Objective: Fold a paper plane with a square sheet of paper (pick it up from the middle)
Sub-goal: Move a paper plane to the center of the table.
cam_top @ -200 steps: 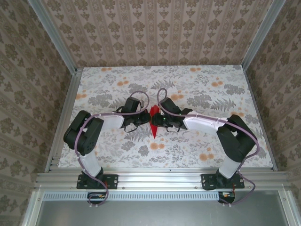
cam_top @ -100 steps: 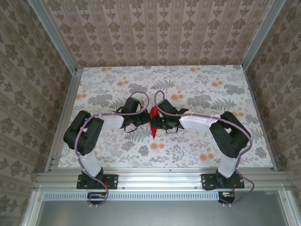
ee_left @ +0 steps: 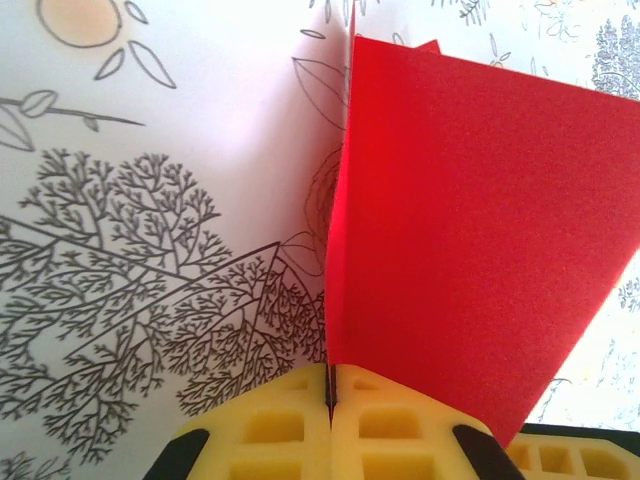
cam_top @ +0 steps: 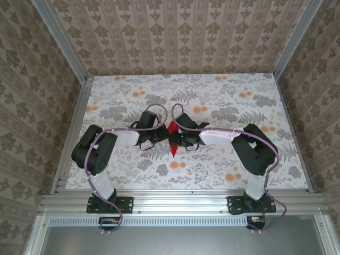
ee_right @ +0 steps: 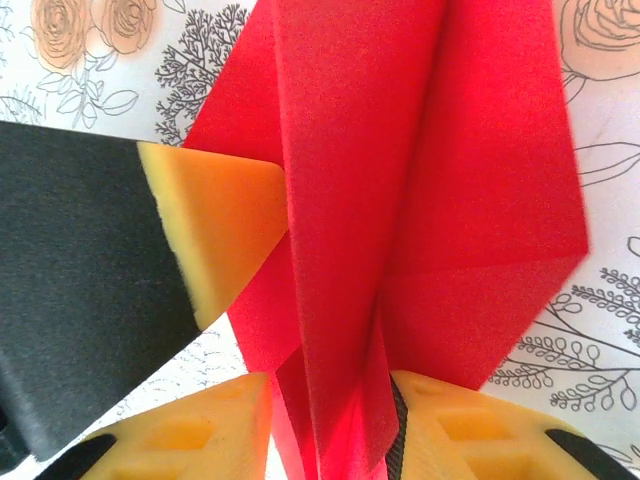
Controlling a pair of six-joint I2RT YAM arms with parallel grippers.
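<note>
The red square sheet of paper stands folded into a narrow, pointed paper plane [cam_top: 173, 142] at the middle of the table, its tip toward the near edge. My left gripper [cam_top: 163, 136] is shut on one edge of it: the yellow pads [ee_left: 270, 430] meet, and the red flap [ee_left: 470, 220] rises from the seam at the left gripper [ee_left: 328, 385]. My right gripper [cam_top: 179, 137] faces it from the right. Its jaws at the right gripper [ee_right: 330, 400] stand partly apart around the folded layers [ee_right: 400, 150], with a thin gap at the left pad [ee_right: 200, 440].
The flowered tabletop [cam_top: 223, 101] has free room on all sides of the arms. Patterned walls and aluminium rails [cam_top: 175, 199] close it in. The left gripper's pad [ee_right: 220, 220] sits close beside the paper in the right wrist view.
The right arm has lowered its gripper a little, close against the paper and the left gripper. The left gripper has stayed shut on the paper in place.
</note>
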